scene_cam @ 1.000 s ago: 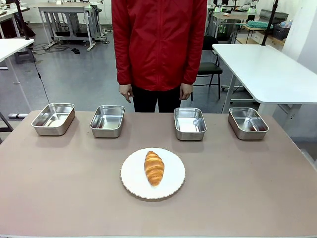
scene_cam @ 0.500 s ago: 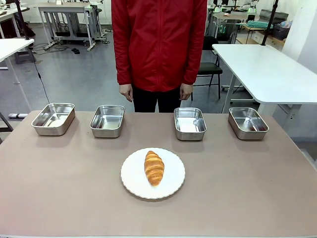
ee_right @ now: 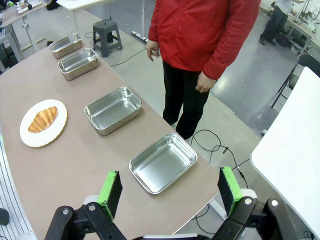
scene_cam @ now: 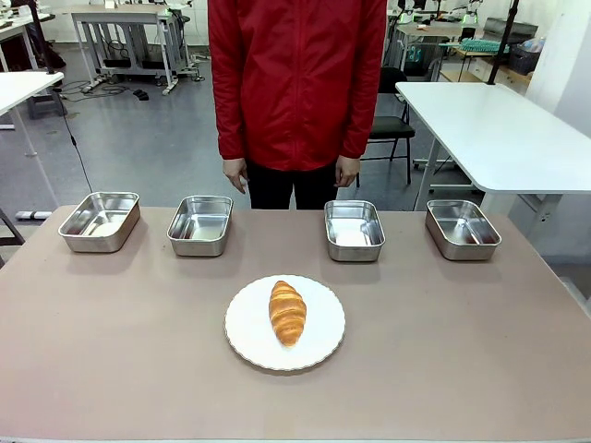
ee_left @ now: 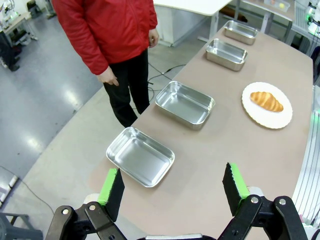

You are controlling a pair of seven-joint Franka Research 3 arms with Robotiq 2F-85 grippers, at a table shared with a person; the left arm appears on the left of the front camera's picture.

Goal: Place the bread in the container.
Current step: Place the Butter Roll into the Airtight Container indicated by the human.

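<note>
This looks like a lab or workshop hall, with a shiny grey floor (scene_cam: 138, 148) spreading behind the brown table (scene_cam: 480, 351). A white worktable (scene_cam: 499, 129) stands at the right of the front view and metal-framed benches (scene_cam: 120, 23) at upper left. A black cable (scene_cam: 78, 152) trails over the floor at left, a black chair (scene_cam: 395, 125) stands right of centre, and a grey stool (ee_right: 104, 27) sits at the top of the right wrist view.

No legible writing

No lettering, label, brand mark or number can be read on the bread (scene_cam: 287, 313), the white plate (scene_cam: 247, 334), the steel containers (scene_cam: 199, 224), the table (scene_cam: 462, 351) or the person's red jacket (scene_cam: 295, 83). Anything printed in the room behind is too small and blurred to be made out.
</note>
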